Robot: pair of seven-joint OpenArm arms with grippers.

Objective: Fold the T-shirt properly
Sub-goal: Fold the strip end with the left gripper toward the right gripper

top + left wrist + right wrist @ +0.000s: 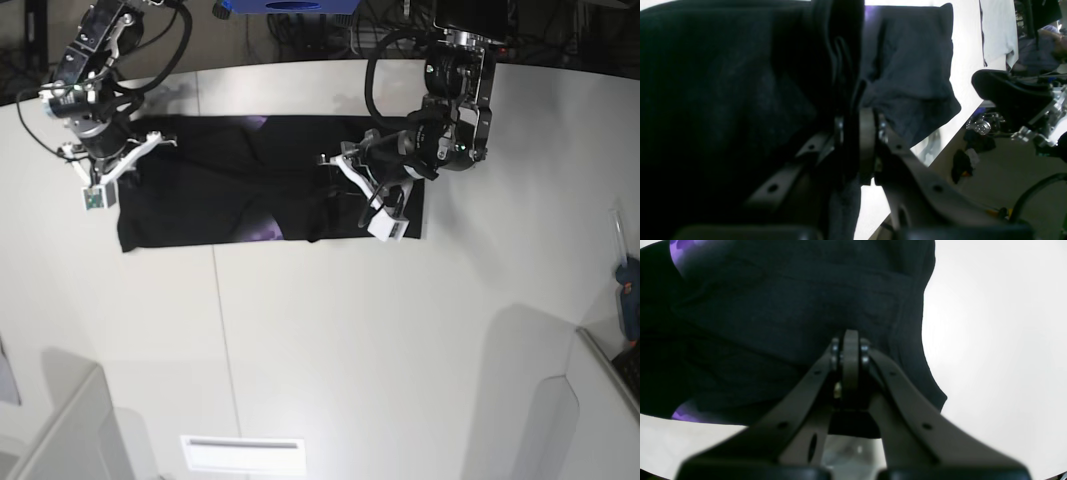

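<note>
A: Where does the T-shirt (250,185) lie?

B: Spread as a long black band across the far part of the white table (330,330), a little purple print peeking from its folds. Everything else sits relative to it.

A: And the arms?

B: The left gripper (352,165) is over the shirt's end nearest that arm, jaws pinched on a raised fold of black cloth (848,100). The right gripper (90,155) is at the opposite end, jaws fully together; whether it has pinched cloth there, I cannot tell.

A: How will it handle?

B: Soft, light and limp, I'd judge; it sags and creases wherever unsupported. Best taken at hems or corners, both ends together, so the fold stays straight.
</note>
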